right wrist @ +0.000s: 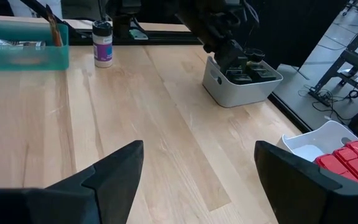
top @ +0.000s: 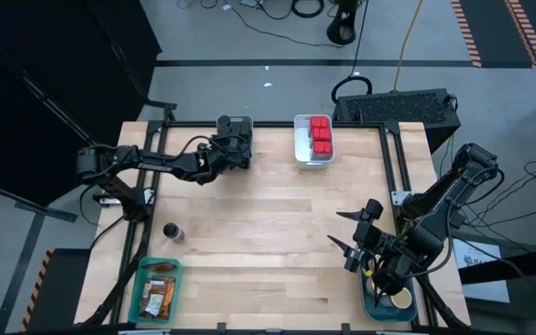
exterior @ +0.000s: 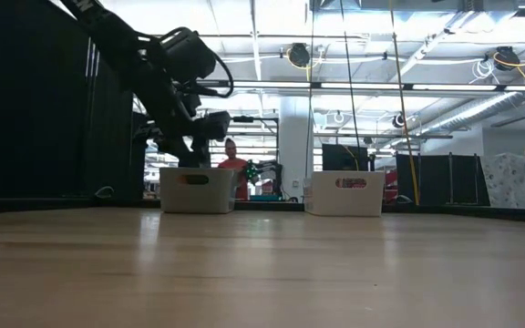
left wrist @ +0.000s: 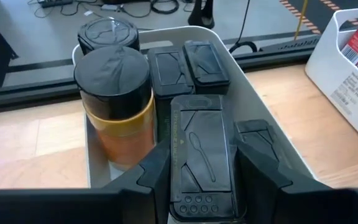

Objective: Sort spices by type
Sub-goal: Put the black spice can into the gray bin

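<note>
Left pincer [left wrist: 201,180] sits over the grey bin [left wrist: 272,134] at the far edge of the worktop [top: 268,233], left of centre, its fingers either side of a dark flat-lidded jar [left wrist: 201,155] standing upright among the others. Beside it in the same bin: a tall jar with orange contents [left wrist: 114,106], another round-lidded jar [left wrist: 109,34] behind, and three more flat black lids [left wrist: 188,65], all packed close.

Right pincer [right wrist: 194,168] waits near the front right corner, fingers spread wide and empty, beside a blue bin [top: 389,302].

Red tins [top: 321,135] sit in a white bin [top: 313,158] at the far edge. Packets [top: 158,290] lie in the teal bin [top: 142,302] at front left. One jar [top: 172,232] stands loose on the worktop near that bin, unsorted.

Risk: the jar between the fingers is close to its neighbours; withdrawing at an angle could tip the tall jar or drag one out. The loose jar could be knocked over by an arm sweep.
</note>
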